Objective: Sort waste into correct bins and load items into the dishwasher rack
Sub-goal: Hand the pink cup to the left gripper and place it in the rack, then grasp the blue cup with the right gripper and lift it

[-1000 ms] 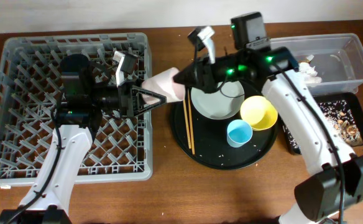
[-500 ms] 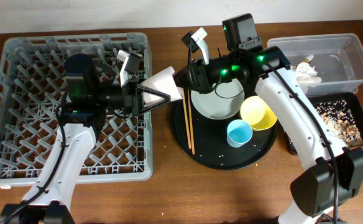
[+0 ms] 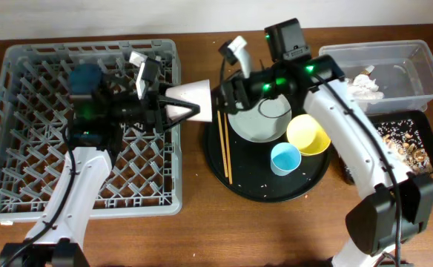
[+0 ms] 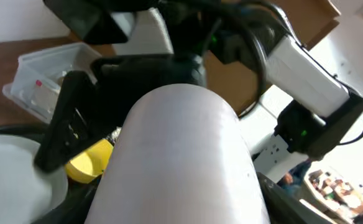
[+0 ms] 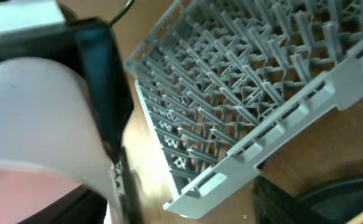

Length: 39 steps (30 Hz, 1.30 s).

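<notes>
The pink cup (image 3: 194,95) lies on its side in the air, above the gap between the dishwasher rack (image 3: 24,55) and the round black tray (image 3: 268,194), clear of the surface (image 3: 202,222). It looks light, stiff and smooth, and its taper would probably let it slide out toward the narrow end, so a hold square across the mid-wall seems safer than one near the base. The left fingers (image 5: 104,93) are clamped across its body, while the right fingers (image 3: 227,93) sit right at its wide end, and I cannot tell whether they grip it or stand apart.
</notes>
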Each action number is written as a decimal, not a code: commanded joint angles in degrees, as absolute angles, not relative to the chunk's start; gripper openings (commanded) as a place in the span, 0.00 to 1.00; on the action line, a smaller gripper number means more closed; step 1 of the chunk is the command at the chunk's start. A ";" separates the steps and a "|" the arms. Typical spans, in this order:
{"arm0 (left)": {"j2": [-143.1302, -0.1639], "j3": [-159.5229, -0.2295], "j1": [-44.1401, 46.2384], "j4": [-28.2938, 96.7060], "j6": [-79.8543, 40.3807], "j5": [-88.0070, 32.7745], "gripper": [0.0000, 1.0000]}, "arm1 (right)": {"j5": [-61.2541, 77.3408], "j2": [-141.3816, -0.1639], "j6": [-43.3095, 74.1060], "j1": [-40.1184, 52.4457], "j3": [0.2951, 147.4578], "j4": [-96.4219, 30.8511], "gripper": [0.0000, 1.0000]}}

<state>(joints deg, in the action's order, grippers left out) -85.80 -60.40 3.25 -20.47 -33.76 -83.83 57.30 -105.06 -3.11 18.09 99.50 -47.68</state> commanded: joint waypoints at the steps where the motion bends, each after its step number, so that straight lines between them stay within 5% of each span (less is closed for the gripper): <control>1: -84.68 -61.39 0.23 -27.75 -36.01 -89.43 0.54 | 53.10 -105.80 -3.60 9.04 99.29 -50.68 0.81; 6: -84.71 -61.39 -9.13 -27.24 -36.49 -83.85 0.48 | 48.25 -105.80 -3.62 1.10 99.29 -58.39 0.82; 11: -84.71 -61.39 -11.25 0.23 -32.56 -44.71 0.44 | 44.05 -105.80 -3.62 1.87 99.29 -60.49 0.87; 15: -82.91 -62.48 -7.18 18.55 -16.84 -33.52 0.42 | 42.96 -105.80 -3.62 1.87 99.29 -61.12 0.93; 20: -80.49 -73.71 12.27 49.30 -8.88 3.55 0.42 | 39.55 -105.80 -3.64 1.98 99.29 -63.53 0.97; 24: -82.87 -72.88 16.73 64.64 -11.29 7.57 0.42 | 37.82 -105.80 -3.64 1.98 99.29 -64.64 0.98; 30: -92.99 -71.16 16.73 65.25 -11.49 7.77 0.43 | 36.75 -105.80 -3.64 1.98 99.29 -65.47 0.98; 32: -94.02 -71.16 16.73 64.95 -11.49 7.81 0.75 | 36.73 -105.80 -3.64 1.98 99.29 -65.82 0.99; 34: -94.02 -71.26 16.73 63.24 -11.51 7.25 0.92 | 36.75 -105.80 -3.64 1.96 99.29 -65.84 0.98; 36: -94.02 -76.90 16.73 63.44 -11.49 6.22 0.99 | 36.80 -105.80 -5.80 1.96 99.29 -68.38 0.98; 39: -94.02 -88.16 16.73 63.42 -11.46 -1.48 0.99 | 35.73 -105.67 -5.78 1.96 99.29 -73.14 0.79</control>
